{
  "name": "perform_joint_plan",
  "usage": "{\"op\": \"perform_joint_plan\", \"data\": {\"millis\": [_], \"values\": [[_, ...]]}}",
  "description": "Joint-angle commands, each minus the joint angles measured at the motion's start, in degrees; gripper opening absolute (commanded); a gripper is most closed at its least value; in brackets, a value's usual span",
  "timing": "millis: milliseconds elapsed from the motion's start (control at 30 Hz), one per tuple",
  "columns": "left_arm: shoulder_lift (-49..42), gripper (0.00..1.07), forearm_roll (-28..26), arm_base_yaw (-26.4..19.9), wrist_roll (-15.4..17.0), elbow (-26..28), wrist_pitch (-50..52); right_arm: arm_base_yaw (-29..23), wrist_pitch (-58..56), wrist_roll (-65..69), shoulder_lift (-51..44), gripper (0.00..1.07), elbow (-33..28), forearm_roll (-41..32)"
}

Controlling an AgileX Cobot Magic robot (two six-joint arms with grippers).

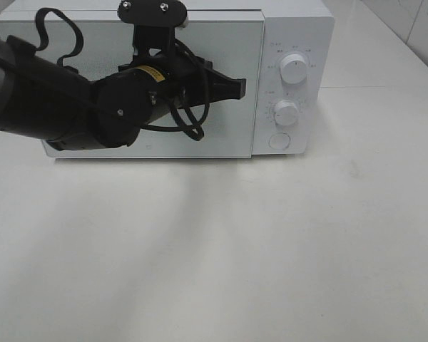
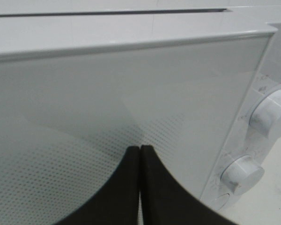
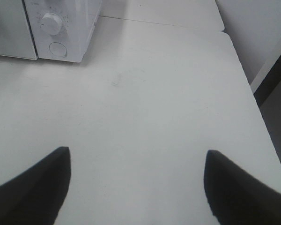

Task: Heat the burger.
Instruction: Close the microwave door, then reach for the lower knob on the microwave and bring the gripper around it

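Observation:
The burger is out of view in every frame. A white microwave point(image 1: 228, 50) stands at the back of the table with its door point(image 2: 131, 84) closed. My left gripper point(image 1: 241, 87) hovers in front of that door, close to its right edge, with its two black fingers pressed together and nothing between them point(image 2: 139, 149). My right gripper point(image 3: 136, 151) appears only in its own wrist view. It hangs open above the bare table, off to the microwave's point(image 3: 68, 23) right, and holds nothing.
The microwave's panel right of the door carries an upper knob point(image 1: 294, 68), a lower knob point(image 1: 286, 112) and a round button point(image 1: 279, 141). The white table point(image 1: 271, 249) stretches in front. Its right edge point(image 3: 253, 93) drops off beside a wall.

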State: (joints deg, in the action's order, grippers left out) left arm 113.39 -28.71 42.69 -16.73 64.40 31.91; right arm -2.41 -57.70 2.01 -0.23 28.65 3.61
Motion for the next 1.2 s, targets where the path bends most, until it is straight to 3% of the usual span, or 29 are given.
{"op": "perform_joint_plan", "data": {"millis": [33,100,533,733,800,933,1000,1033,1067,1100,1133,1200], "values": [[0.69,0.00,-4.18,-1.66,-2.75,2.86,4.18,0.29,0.80,-0.17,-1.49,0.76,-0.17,0.00],[1.38,0.00,-4.18,-2.12,-4.47,4.70,3.04,0.29,0.80,-0.17,-1.49,0.76,-0.17,0.00],[1.15,0.00,-4.13,-2.46,-4.81,5.84,-4.35,0.29,0.80,-0.17,-1.49,0.76,-0.17,0.00],[-2.18,0.00,-4.18,-0.80,-8.25,3.44,-8.59,0.29,0.80,-0.11,-1.49,0.76,-0.17,0.00],[-4.01,0.00,-4.41,0.97,-11.52,0.69,-8.88,0.29,0.80,-0.06,-1.49,0.76,-0.17,0.06],[-4.70,0.00,-5.67,1.60,-12.72,-0.63,-10.49,0.29,0.80,0.00,-1.49,0.76,-0.17,0.06],[-6.19,0.11,-8.54,2.18,-13.18,-2.06,-16.21,0.29,0.80,0.00,-1.49,0.76,-0.17,0.06],[-6.19,0.11,-8.54,2.18,-13.18,-2.06,-16.21,0.29,0.80,0.00,-1.49,0.76,-0.17,0.06],[-6.99,0.29,-9.05,2.18,-13.18,-2.41,-21.54,0.29,0.80,0.00,-1.49,0.76,-0.17,0.06],[-7.51,0.63,-9.00,2.12,-13.18,-2.41,-26.81,0.29,0.80,0.00,-1.49,0.76,-0.17,0.06],[-7.51,0.63,-9.00,2.12,-13.18,-2.41,-26.81,0.29,0.80,0.00,-1.49,0.76,-0.17,0.06],[-8.02,1.02,-8.77,1.78,-13.06,-2.41,-33.52,0.29,0.80,0.00,-1.49,0.76,-0.17,0.06]]}}
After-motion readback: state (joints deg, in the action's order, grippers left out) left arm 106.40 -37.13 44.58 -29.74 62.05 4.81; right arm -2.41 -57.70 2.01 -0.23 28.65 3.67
